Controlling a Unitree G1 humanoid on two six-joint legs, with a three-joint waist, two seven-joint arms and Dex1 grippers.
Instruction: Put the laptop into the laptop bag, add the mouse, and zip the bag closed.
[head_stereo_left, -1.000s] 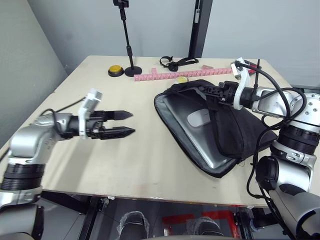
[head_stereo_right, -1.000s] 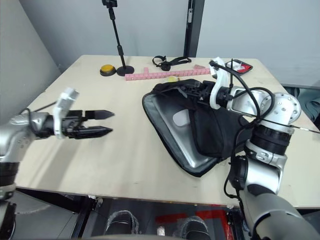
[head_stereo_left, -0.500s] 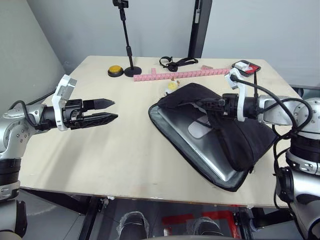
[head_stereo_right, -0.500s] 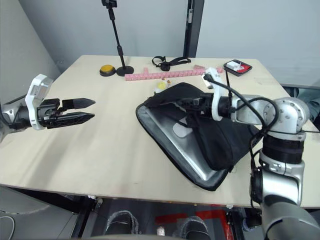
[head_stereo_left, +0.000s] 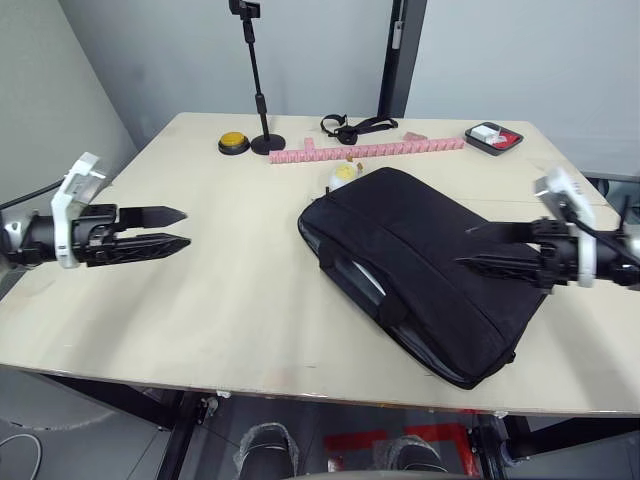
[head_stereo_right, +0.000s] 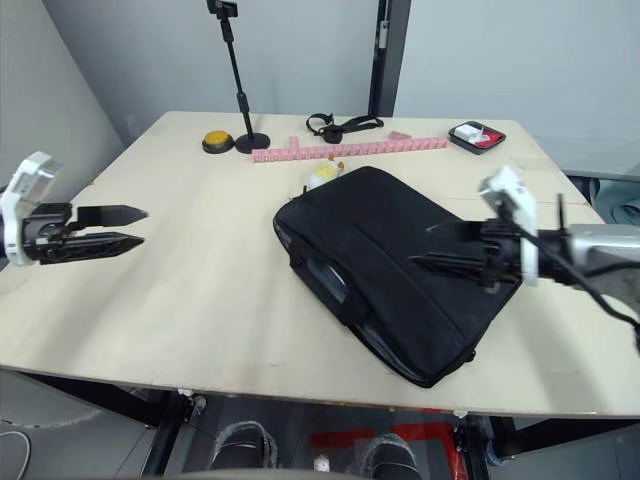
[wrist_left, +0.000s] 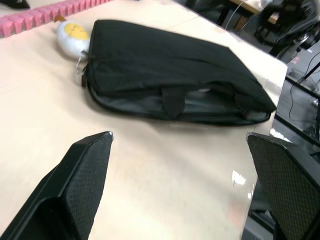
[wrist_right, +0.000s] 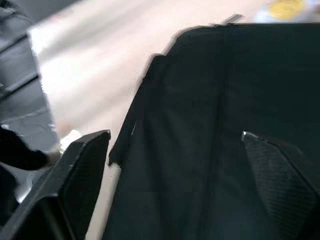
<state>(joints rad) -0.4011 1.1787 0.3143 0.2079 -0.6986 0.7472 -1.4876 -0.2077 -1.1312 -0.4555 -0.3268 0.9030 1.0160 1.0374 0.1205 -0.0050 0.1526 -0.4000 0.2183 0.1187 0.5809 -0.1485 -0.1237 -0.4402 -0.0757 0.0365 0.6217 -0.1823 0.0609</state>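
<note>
The black laptop bag (head_stereo_left: 425, 255) lies flat on the table, right of centre, with its flap down. Its long side facing my left gripper still gapes, with grey inside showing in the gap (wrist_left: 150, 105). The laptop and the mouse are mostly hidden under the flap. My right gripper (head_stereo_left: 463, 248) hovers open just over the bag's right end, holding nothing; the right wrist view shows the black fabric (wrist_right: 200, 100) between its fingers. Far out over the table's left side, my left gripper (head_stereo_left: 186, 226) is open and empty, pointing toward the bag.
A white-and-yellow egg-like charm (head_stereo_left: 342, 175) touches the bag's far corner. A pink strip (head_stereo_left: 365, 151), a yellow button (head_stereo_left: 232, 142), a black stand (head_stereo_left: 266, 143), a black strap (head_stereo_left: 355, 125) and a small dark tray (head_stereo_left: 493, 135) line the far edge.
The right gripper has opened and let go of the bag's flap, which has dropped shut over the laptop and mouse. Both arms have drawn back outward.
</note>
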